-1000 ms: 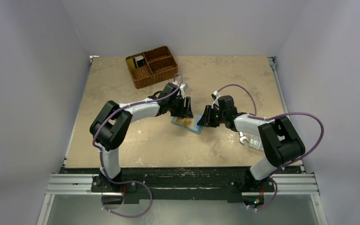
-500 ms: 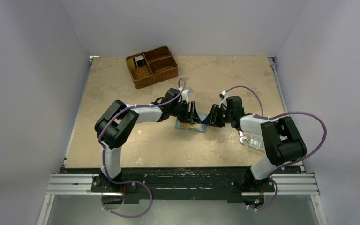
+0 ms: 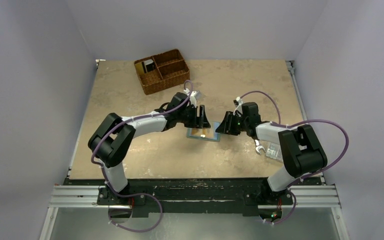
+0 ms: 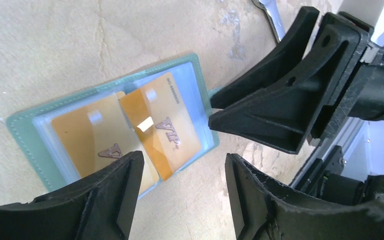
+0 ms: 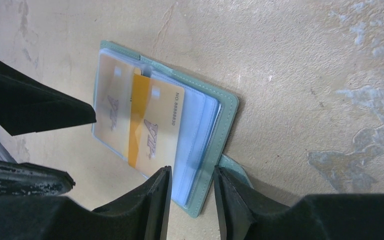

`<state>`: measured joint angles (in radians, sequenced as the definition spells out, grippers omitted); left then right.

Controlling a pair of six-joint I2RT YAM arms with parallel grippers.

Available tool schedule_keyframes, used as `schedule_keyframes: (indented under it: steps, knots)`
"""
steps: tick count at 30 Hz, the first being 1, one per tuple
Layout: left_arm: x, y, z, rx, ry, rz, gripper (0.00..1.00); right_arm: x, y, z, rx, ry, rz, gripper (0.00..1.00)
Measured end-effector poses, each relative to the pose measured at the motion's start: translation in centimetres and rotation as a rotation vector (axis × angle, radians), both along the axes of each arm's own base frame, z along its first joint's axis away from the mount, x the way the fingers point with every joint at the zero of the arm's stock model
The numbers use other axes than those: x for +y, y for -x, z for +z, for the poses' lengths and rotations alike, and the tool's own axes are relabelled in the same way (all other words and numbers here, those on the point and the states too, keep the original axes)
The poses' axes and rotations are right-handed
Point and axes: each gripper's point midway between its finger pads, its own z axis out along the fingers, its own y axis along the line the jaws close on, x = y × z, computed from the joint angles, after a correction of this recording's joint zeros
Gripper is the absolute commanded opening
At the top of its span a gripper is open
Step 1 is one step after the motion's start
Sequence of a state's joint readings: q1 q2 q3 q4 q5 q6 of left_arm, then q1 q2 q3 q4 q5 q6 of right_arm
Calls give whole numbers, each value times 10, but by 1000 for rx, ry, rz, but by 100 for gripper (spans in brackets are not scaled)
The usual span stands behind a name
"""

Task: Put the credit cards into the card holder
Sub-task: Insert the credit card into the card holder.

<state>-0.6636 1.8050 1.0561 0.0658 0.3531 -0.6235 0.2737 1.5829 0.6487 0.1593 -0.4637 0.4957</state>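
Two robot arms reach over a big tan tabletop [image 3: 130, 155] with pale blotches. The left arm [image 3: 140, 120] bends in from the left, and the right arm [image 3: 272, 131] bends in from the right. Their tips come close together near the middle of the tabletop.

A brown wicker basket [image 3: 165, 86] with three parts sits at the far side, well away from the pincers. Some small flat things [image 3: 149, 65] stand in its left part, but they are too small to tell what they are.

The left pincer [image 4: 184, 165] is open wide, with nothing between its two black fingers. It hangs over the far side of the card holder [image 4: 27, 125]. The right pincer [image 5: 192, 175] is open only a little and has hold of nothing. Its tips point at the holder's right edge, very close to it. Whether they touch it cannot be told.

The card holder is teal green with clear pockets. It lies open and flat on the tabletop, between the two pincers.

A clear plastic box [image 3: 275, 152] lies by the right arm.

Two gold cards are on the holder. One gold card [image 4: 87, 135] sits under a clear pocket and looks pale. The other gold card [image 4: 162, 125] lies tilted, partly over the first, and looks brighter. How far it is tucked in cannot be told.

A silver wrench [image 3: 258, 146] lies just beside the box.
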Motion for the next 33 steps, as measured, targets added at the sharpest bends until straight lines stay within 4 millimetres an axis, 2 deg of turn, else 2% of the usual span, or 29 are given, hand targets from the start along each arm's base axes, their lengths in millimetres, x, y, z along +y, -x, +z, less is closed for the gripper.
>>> schedule_keyframes:
  steps: [3, 10, 17, 19, 26, 29, 33]
  knots:
    - [3, -4, -1, -15, -16, 20, 65, 0, 0, -1, 0, 4, 4, 43]
    - [4, -3, -23, 13, -64, 43, 65, -1, 0, -1, -5, 9, 9, 43]
    - [-22, -5, -27, 11, -81, 63, 64, -1, 1, -2, -6, 10, 11, 43]
    - [-27, -3, -34, 23, -88, 67, 64, -1, 1, -2, -5, 10, 11, 43]
    - [-37, -6, -30, 6, -14, 55, 65, -1, 1, -2, -5, 11, 11, 43]
    - [-38, 1, -27, -9, 46, 31, 64, -1, 1, -2, -5, 11, 11, 43]
    - [-30, 18, -22, -10, 99, -3, 62, -1, 1, -1, -6, 10, 11, 45]
